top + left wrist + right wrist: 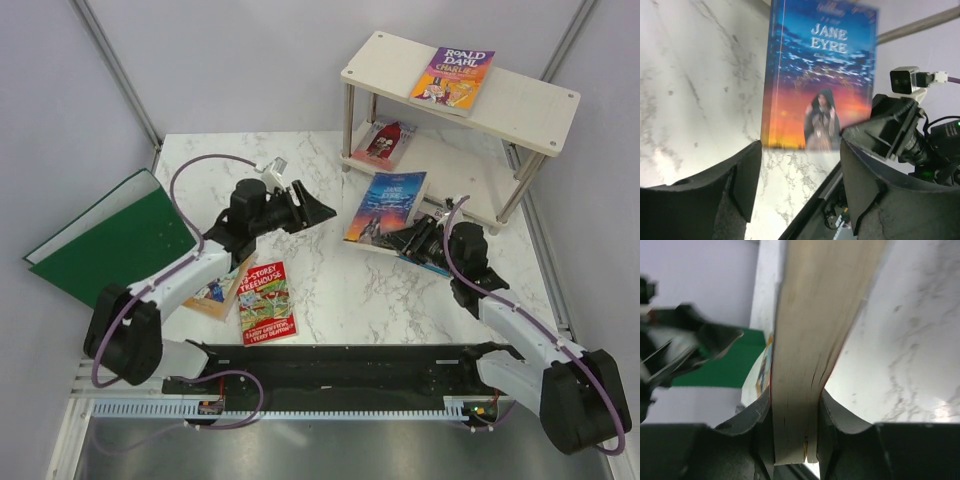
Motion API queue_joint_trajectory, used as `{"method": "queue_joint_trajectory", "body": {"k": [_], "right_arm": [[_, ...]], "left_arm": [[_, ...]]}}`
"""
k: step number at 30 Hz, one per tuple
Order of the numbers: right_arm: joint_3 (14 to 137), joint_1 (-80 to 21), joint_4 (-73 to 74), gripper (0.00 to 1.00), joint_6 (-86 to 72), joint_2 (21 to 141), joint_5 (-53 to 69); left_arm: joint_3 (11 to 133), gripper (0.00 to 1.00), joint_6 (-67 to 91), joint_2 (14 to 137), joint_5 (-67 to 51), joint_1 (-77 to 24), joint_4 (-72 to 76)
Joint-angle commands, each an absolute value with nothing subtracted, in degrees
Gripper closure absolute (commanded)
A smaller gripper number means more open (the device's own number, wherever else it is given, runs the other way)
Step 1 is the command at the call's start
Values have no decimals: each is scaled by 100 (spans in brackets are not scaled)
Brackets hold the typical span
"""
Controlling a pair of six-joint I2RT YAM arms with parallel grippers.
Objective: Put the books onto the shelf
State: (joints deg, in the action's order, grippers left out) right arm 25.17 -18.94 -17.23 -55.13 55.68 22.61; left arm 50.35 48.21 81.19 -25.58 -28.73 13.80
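My right gripper (408,240) is shut on the near edge of the dark blue Jane Eyre book (386,207), which it holds tilted above the table in front of the shelf (530,102). In the right wrist view the book's pale page edge (805,340) is clamped between the fingers (756,420). My left gripper (318,211) stands open just left of the book, holding nothing. Its wrist view shows the cover (820,75) beyond the spread fingers (747,175). A Roald Dahl book (453,77) lies on the top board. A red figure book (383,142) lies on the lower board.
The red-green Treehouse book (266,301) lies flat near the front edge. Another book (216,292) lies partly under my left arm. A large green folder (110,240) lies open at the far left. The shelf's metal legs (348,128) stand behind the held book.
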Motion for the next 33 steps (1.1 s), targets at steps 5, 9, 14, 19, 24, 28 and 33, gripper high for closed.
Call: {"method": "queue_joint_trajectory", "body": {"k": [5, 9, 14, 19, 24, 28, 33], "right_arm": [[3453, -1257, -2408, 100, -5107, 6125, 1942], [3647, -1125, -2443, 100, -5010, 6310, 1995], [3937, -1099, -2496, 100, -5001, 6354, 2197], [4271, -1081, -2163, 100, -4721, 6223, 2154], [4280, -976, -2267, 100, -4579, 6424, 1934], [4306, -835, -2592, 100, -4667, 6706, 1881], [4482, -528, -2540, 100, -4737, 7118, 1767]], "left_arm": [[5256, 24, 3595, 6524, -993, -2848, -501], [5063, 24, 3533, 6197, -1081, -2848, -668], [4729, 24, 3621, 6012, -1108, -2839, -686], [4614, 24, 3647, 6091, -1186, -2839, -642], [4579, 24, 3621, 6161, -1283, -2839, -598], [4500, 24, 3568, 6100, -1353, -2839, -598], [4386, 24, 3533, 6038, -1406, -2839, -624]]}}
